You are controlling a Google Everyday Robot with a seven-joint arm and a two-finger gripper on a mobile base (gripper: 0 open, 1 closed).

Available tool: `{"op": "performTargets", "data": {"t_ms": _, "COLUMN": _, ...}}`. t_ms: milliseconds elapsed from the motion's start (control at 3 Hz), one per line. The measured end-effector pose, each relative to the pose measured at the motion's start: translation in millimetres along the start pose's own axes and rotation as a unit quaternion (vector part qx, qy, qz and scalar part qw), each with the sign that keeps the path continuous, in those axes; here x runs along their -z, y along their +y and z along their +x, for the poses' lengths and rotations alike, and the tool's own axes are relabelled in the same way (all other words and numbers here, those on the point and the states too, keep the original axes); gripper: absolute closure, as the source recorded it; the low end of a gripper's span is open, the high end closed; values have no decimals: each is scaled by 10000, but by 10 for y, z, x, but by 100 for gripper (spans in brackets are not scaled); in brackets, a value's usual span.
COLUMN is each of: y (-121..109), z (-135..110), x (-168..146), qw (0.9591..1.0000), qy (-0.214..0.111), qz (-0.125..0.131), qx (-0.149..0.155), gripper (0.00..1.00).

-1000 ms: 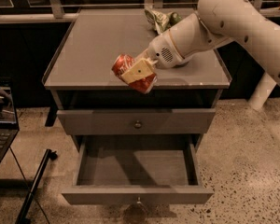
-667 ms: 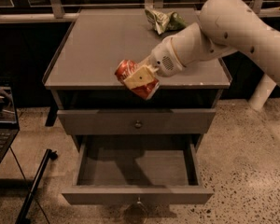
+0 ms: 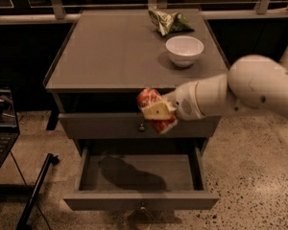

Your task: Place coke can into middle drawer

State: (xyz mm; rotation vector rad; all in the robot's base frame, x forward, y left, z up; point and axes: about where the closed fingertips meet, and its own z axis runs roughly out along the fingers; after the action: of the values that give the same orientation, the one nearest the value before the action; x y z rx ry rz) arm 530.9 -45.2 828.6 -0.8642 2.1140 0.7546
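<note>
- Above the pulled-out middle drawer, in front of the counter's edge, the coke can hangs tilted in the air; it touches neither surface.
- End effector pinches the can. One pale finger pad lies across the can's face and covers its middle. The opposite finger is hidden behind the can.
- Lettering on the can is too blurred to read.
- White arm enters from the right and is cut off at the frame edge.
- Drawer inside is plain grey, with a dark shadow on its floor.
- Closed upper drawer sits directly behind the can.
- Counter carries a white bowl and a snack bag, well apart from the can.
- Laptop at left is cropped.
</note>
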Motion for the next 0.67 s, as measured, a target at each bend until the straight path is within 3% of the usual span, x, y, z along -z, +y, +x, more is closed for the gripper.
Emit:
{"op": "performTargets", "data": {"t_ms": 333, "y": -8, "z": 660, "x": -178, "qw": 9982, "qy": 85, "qz": 1, "qx": -588, "gripper": 100}}
{"op": "performTargets", "data": {"t_ms": 667, "y": -7, "z": 658, "x": -178, "qw": 9982, "qy": 84, "qz": 1, "qx": -587, "gripper": 100}}
